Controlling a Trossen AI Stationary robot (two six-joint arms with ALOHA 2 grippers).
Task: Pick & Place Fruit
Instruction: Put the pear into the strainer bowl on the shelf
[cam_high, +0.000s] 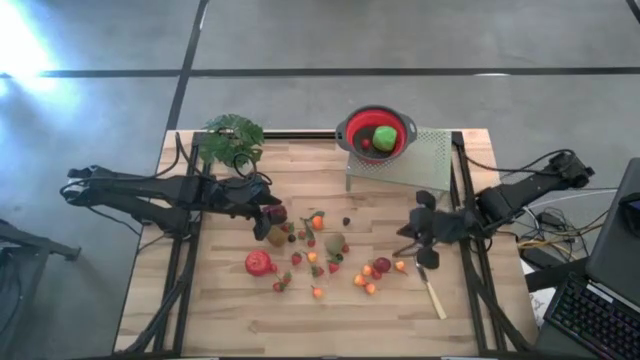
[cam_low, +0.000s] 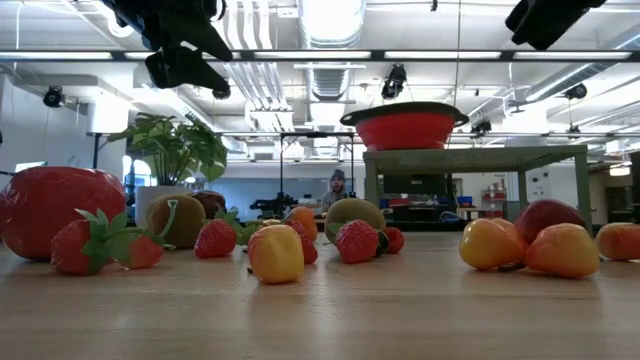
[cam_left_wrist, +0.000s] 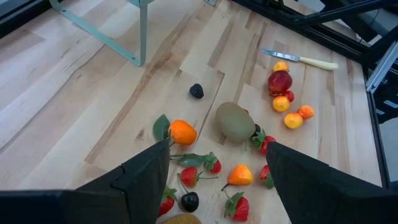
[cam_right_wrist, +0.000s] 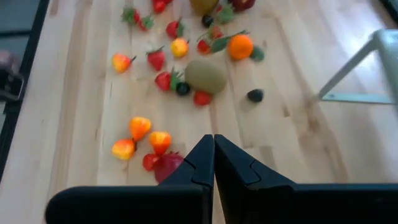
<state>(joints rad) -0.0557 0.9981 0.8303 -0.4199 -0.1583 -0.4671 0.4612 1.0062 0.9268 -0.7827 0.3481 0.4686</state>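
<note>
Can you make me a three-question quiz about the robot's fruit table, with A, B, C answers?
1. Where is the red bowl?
A. on the raised grey stand
B. on the floor
C. under the plant

2. What colour is the fruit you can see best in the bowl?
A. blue
B. green
C. white

3. How are the right gripper's fingers?
A. wide open
B. holding the knife
C. shut, holding nothing

Answers: 1 A, the high view shows the bowl at the stand's corner. 2 B, a green fruit fills the bowl's middle. 3 C, the right wrist view shows both fingers pressed together above the table.
</note>
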